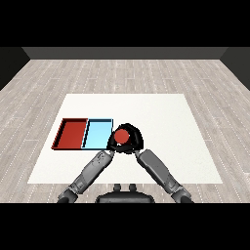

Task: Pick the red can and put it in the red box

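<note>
On the white table (161,146) two trays lie side by side and touching: the red tray (71,134) at the left and the light blue tray (97,134) just to its right. Both are shallow, with dark rims.

The red can (121,136) sits just beside the right edge of the light blue tray, seen from above so that its round red top faces the view. The right hand (134,137) is wrapped round it: its black fingers (128,128) curl over the far side and down the right side of the can, so the hand is closed on the can. Whether the can rests on the table or is lifted off it cannot be told from this view.

The left hand (111,144) meets the can from the lower left (its dark shape merges with the right hand there), and its fingers cannot be made out, so their state cannot be told.

Both grey forearms come in from the lower corners and converge at the can, forming an inverted V. The can is outside both trays, apart from the red tray, with the light blue tray between them.
</note>
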`<state>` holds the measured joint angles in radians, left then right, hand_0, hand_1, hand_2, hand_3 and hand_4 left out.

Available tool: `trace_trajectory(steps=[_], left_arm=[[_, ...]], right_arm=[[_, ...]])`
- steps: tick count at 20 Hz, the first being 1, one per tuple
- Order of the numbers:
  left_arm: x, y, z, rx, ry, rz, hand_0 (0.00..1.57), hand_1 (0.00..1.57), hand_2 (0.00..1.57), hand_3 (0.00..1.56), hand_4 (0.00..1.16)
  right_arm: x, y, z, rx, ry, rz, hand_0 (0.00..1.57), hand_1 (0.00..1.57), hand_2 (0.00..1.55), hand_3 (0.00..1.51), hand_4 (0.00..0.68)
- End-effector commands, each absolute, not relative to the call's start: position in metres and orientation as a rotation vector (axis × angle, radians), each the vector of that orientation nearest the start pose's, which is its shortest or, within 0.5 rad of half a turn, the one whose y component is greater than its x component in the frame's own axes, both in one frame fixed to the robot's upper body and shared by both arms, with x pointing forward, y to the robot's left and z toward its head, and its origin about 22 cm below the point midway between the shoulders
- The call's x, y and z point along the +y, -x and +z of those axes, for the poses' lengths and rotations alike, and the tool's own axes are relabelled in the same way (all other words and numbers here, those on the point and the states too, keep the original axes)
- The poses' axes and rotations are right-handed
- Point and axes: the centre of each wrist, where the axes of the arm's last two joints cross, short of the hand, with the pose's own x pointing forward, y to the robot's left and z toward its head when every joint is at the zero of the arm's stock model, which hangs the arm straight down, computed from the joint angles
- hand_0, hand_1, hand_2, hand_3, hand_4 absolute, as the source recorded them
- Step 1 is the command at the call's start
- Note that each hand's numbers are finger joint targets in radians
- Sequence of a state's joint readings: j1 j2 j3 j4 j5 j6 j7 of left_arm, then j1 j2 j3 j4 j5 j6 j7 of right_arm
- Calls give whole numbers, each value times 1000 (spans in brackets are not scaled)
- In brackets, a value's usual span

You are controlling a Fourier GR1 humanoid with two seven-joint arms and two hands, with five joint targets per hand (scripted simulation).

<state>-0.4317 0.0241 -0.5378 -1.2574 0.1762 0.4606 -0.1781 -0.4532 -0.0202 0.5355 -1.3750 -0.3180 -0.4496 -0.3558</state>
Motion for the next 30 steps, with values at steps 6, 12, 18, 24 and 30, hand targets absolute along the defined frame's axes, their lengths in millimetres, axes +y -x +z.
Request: trace_trajectory(steps=[6,12,18,24,30], left_arm=[[45,-288,23,-1791,74,-207,1571,1571,1480,1360,855],[63,-287,29,-1789,60,-159,1571,1571,1522,1426,880],[50,-287,29,-1809,115,-134,1571,1571,1546,1469,1025],[57,-287,31,-1822,106,-129,1571,1571,1569,1491,1140],[60,-279,28,-1843,79,-147,1571,1571,1571,1486,1148]], right_arm=[[-50,-273,53,-1990,-382,51,1496,1496,1439,1387,560],[-70,-299,62,-2002,-372,55,1516,1516,1460,1398,544],[-55,-280,53,-1968,-487,38,1402,1402,1408,1370,471],[-59,-286,65,-2007,-464,80,0,0,0,0,0],[-71,-305,81,-2033,-404,87,0,0,0,0,0]])
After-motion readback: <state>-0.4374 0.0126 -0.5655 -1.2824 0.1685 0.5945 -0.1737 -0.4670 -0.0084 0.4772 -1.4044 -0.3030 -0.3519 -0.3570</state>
